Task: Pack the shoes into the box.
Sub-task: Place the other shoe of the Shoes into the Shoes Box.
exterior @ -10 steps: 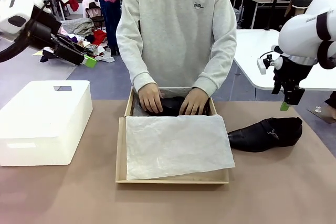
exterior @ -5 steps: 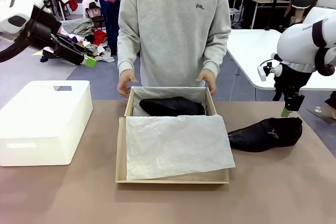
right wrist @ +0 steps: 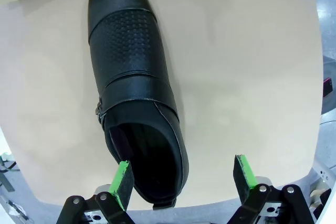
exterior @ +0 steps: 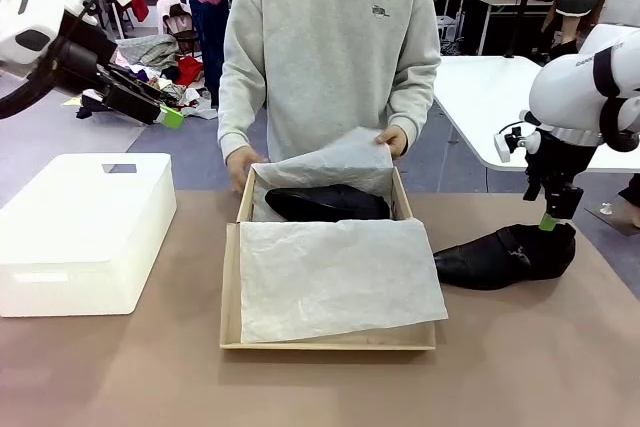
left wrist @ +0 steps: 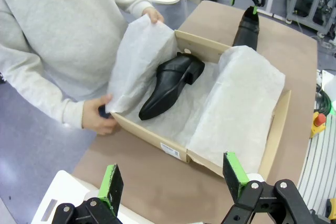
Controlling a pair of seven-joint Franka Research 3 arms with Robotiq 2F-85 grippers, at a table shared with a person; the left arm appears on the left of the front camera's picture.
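Front view shows the box [exterior: 232, 287] open at mid-table [exterior: 520, 367], with 1 black shoe [exterior: 328, 203] lying across its far end on white tissue paper [exterior: 335, 277]. The person's 2 hands are at the far rim, and 1 hand [exterior: 393, 139] lifts a flap of the tissue. The other shoe [exterior: 505, 255] lies on the table just right of the box. The right gripper [exterior: 548, 219] hangs at its heel, jaws spread and empty. The left gripper [exterior: 165, 115] is raised well clear of the table, up past the white container [exterior: 85, 227], spread wide and holding nothing.
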